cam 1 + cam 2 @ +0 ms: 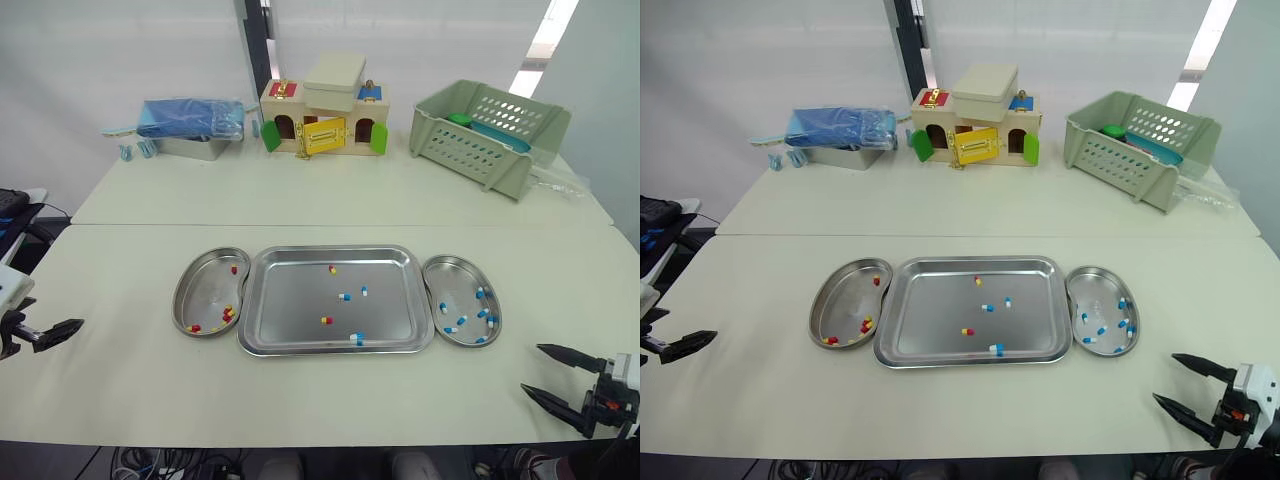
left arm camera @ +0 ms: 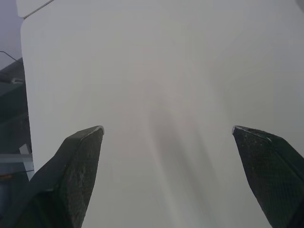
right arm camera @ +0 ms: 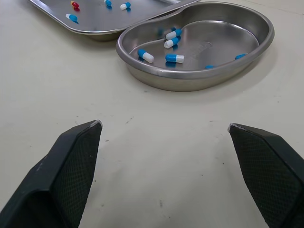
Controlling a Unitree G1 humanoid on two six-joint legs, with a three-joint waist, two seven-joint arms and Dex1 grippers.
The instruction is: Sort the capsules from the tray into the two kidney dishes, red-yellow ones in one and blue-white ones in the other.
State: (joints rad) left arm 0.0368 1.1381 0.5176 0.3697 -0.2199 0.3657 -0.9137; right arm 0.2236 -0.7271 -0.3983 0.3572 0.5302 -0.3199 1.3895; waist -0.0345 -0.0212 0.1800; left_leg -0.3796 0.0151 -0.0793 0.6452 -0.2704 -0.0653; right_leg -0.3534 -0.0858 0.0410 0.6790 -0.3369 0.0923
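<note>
Right now your right gripper [image 3: 164, 124] has its jaws spread wide with nothing between them, over the bare table [image 1: 130, 300] near its front edge. Straight ahead of those jaws, close but not touched, sits the right kidney dish [image 3: 247, 52], and several blue-white capsules [image 3: 175, 58] lie in it. Past that dish, on the side toward your other arm, is the tray [image 1: 340, 250], its rim just beside the dish's. Loose on the tray floor are two red-yellow capsules [image 1: 326, 320] and three blue-white ones, all apart from each other. Your left gripper [image 2: 166, 127] also has its jaws wide and empty, and it is over the table's left edge. Ahead of those jaws and off toward your right arm, well apart from them, the left kidney dish [image 1: 210, 280] sits against the tray's other side and holds a few red-yellow capsules. Far beyond both pairs of jaws, at the back of the table, stand a green basket [image 1: 490, 135] and a toy house [image 1: 322, 120].
</note>
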